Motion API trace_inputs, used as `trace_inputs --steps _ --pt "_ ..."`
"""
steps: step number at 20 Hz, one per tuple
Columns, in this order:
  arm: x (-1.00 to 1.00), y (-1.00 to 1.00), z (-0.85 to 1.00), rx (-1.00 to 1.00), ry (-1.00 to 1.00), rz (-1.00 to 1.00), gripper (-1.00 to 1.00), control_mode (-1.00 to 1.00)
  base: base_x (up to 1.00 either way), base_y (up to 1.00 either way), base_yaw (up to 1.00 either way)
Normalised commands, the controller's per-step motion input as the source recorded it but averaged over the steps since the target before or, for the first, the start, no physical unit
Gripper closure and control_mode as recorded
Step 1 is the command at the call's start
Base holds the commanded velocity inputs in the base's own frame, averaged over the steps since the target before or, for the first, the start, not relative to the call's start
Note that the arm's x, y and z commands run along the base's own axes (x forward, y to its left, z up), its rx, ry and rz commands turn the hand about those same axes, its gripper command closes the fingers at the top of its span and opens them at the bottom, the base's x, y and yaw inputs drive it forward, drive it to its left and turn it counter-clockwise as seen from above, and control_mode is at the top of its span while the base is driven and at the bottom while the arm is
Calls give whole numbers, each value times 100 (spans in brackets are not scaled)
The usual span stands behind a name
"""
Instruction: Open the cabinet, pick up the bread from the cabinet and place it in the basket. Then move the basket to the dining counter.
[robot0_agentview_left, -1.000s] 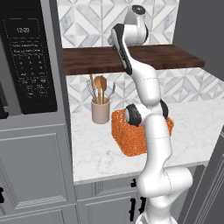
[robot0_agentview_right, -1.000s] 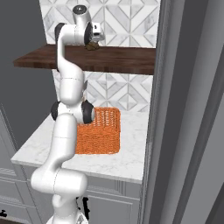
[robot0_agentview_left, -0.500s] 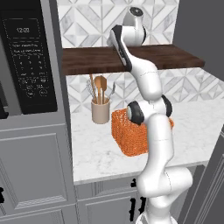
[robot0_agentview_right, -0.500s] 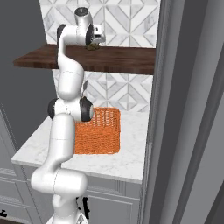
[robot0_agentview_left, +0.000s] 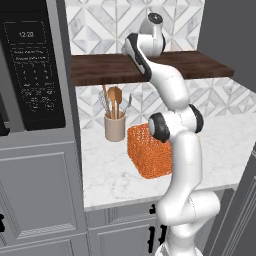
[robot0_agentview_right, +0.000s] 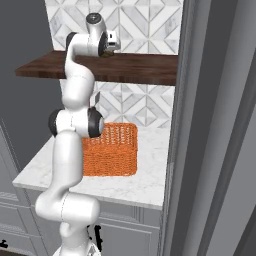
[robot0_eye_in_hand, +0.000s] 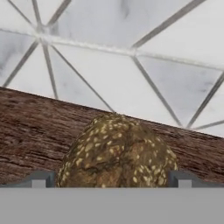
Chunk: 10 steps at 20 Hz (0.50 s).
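Bread (robot0_eye_in_hand: 117, 151) sits on the cabinet (robot0_agentview_left: 115, 69) shelf, between our spread, unclenched jaws. We judge the pick-up step in hand: next, clench on the bread, then lower it into the basket (robot0_agentview_right: 112, 155) below the shelf.

From the hand view I see the bread (robot0_eye_in_hand: 117, 153) sitting between my gripper's (robot0_eye_in_hand: 112, 178) spread fingertips (robot0_eye_in_hand: 40, 179), with the tiled wall (robot0_eye_in_hand: 122, 57) close behind it closing off the way forward. The shelf board (robot0_agentview_right: 130, 67) of the cabinet is bare on either side of the arm. Below, the basket (robot0_agentview_right: 110, 150) stands open-topped on the worktop (robot0_agentview_left: 110, 170), a utensil jar (robot0_agentview_left: 115, 127) just beside it to the left, and the open grey door (robot0_agentview_right: 200, 125) walls off the right side.
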Motion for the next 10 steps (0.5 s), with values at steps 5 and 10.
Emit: trace_inputs --steps 5,10 --pt "11 0 -2 1 0 0 100 -100 0 0 0" --pt "4 0 -2 1 1 0 100 -100 0 0 0"
